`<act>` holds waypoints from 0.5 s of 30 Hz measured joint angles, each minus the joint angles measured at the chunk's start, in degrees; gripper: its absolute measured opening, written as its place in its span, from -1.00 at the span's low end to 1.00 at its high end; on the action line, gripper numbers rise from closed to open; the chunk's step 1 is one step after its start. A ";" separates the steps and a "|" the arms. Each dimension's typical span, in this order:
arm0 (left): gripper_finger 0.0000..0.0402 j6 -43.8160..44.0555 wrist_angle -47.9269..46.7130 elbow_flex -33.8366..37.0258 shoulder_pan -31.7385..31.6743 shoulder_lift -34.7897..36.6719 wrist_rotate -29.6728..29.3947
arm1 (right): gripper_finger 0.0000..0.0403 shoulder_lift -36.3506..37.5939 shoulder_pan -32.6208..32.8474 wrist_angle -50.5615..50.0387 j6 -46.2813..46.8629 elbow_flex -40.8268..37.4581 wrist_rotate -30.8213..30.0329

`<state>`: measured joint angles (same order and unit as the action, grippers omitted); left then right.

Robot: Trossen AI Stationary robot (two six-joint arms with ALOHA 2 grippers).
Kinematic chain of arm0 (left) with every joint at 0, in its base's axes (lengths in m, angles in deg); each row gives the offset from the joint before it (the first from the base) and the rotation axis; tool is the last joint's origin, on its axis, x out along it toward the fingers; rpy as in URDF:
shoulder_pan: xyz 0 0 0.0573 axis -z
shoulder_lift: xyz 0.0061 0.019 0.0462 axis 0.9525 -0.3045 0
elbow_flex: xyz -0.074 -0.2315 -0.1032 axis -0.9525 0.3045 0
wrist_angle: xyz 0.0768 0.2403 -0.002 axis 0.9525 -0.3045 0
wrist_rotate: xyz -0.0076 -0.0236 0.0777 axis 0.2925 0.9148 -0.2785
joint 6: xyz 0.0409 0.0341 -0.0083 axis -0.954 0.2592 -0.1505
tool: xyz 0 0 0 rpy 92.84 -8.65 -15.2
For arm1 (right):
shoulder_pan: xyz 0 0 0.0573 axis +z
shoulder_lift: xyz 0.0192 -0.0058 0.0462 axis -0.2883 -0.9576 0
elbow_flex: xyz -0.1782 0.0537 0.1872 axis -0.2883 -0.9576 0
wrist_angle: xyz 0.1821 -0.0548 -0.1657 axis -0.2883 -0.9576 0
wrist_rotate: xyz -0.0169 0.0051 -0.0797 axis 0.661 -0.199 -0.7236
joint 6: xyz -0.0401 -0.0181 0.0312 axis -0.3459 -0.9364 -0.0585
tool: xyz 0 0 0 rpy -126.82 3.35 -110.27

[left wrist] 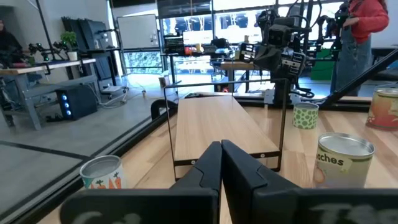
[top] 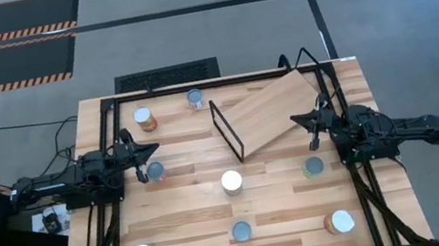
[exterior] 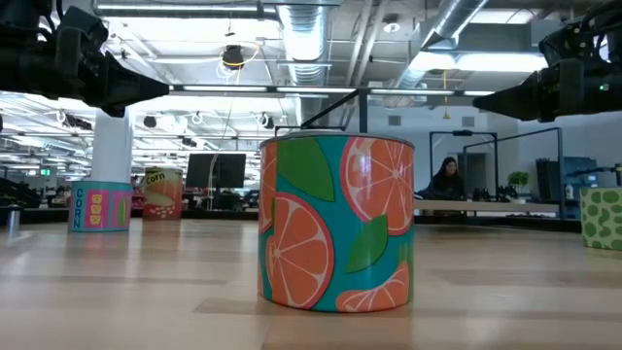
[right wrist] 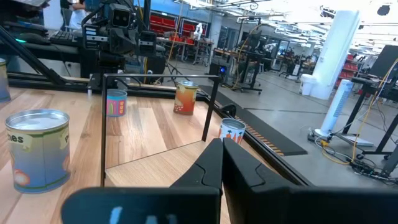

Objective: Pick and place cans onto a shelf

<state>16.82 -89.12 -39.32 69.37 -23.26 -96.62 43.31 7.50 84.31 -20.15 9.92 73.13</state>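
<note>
**A:** Where is the shelf (top: 275, 111)?

**B:** It lies flat on the table (top: 191, 224), near the far edge and toward the right. Its long way runs slanted, from the black wire frame (top: 227, 131) near the middle of the table up to the far right corner. The frame stands up at its lower left end.

**A:** And the cans?

**B:** All stand upright, round tops up, and none is on the shelf. A white-topped can (top: 231, 180) stands in the middle of the table. A green can (top: 314, 165) stands just beside the right gripper (top: 312, 126). A blue-topped can (top: 156, 171) stands just beside the left gripper (top: 141, 152).

**A:** Are the grippers holding anything?

**B:** No. The fingers of both are pressed together with nothing between them. The left gripper points at the shelf's frame end. The right gripper is at the shelf's right end.
</note>
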 joint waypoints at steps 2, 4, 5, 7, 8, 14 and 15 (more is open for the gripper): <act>-1.00 -0.02 0.26 0.02 0.00 -0.02 -0.02 | -0.88 -0.01 0.02 -0.02 0.02 -0.02 0.00; -1.00 -0.60 0.44 0.04 0.01 -0.02 -0.05 | -0.88 0.02 0.01 -0.02 0.01 -0.01 0.00; -1.00 -1.03 0.61 0.07 0.00 0.00 -0.12 | -0.88 -0.01 0.00 0.00 0.00 -0.02 0.00; -1.00 -1.00 0.98 0.09 0.02 -0.02 -0.37 | -0.88 -0.01 0.02 0.00 0.02 -0.01 0.00; -1.00 -0.26 1.23 0.09 0.02 -0.02 -0.98 | -0.88 -0.01 0.00 0.00 0.02 0.01 0.00; -1.00 8.46 1.12 0.10 0.02 -0.02 -1.22 | -0.88 0.01 0.00 0.00 0.00 -0.02 0.00; -1.00 10.41 1.06 0.23 0.01 -0.02 -1.20 | -0.88 0.02 0.00 -0.01 0.02 -0.02 -0.02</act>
<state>27.23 -88.06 -39.09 69.38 -23.28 -97.83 43.32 7.50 84.30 -20.13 9.91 73.11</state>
